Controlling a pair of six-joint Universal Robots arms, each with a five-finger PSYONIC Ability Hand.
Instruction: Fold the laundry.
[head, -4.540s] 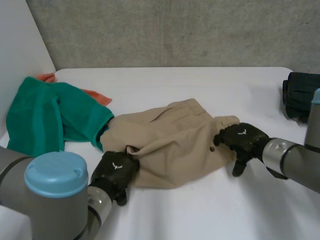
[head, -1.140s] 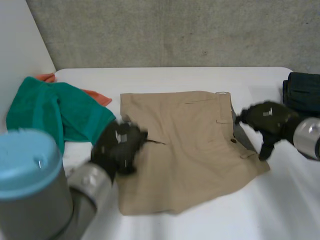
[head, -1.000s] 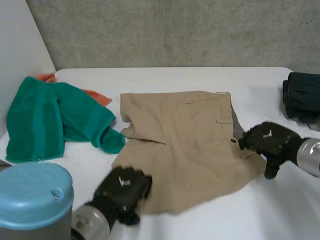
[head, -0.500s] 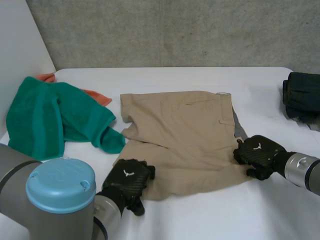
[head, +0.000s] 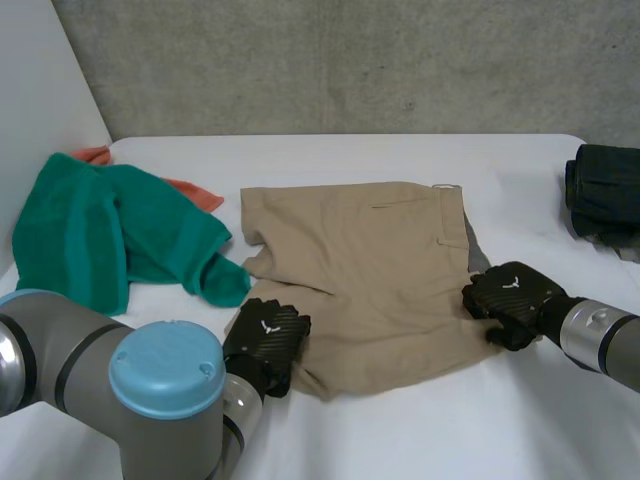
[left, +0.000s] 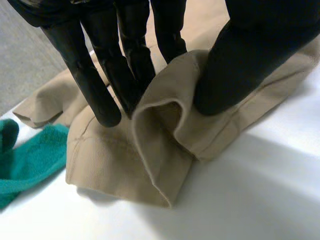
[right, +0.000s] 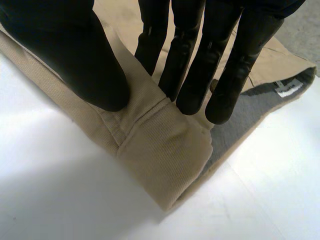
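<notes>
One white table (head: 400, 440), bearing shorts (head: 370, 260), meets grey wall (head: 350, 60)

Tan shorts (head: 370, 270) are lying spread flat, stretching between the two hands. A leg-hem corner is bunching up, pinched in the left hand (head: 266, 338); the waistband corner, grey lining showing, is sitting pinched in the right hand (head: 512, 298).

1. No word or number is legible.
2. A white winged emblem (head: 268, 325), without letters, is on the back of the left hand (head: 262, 345), at 7 o'clock of the tan shorts (head: 370, 260).
3. A matching emblem (head: 517, 283) is on the right hand (head: 508, 302), at 4 o'clock.
4. A white label (right: 288, 89) is in the shorts' grey lining, its print too small to read.
</notes>
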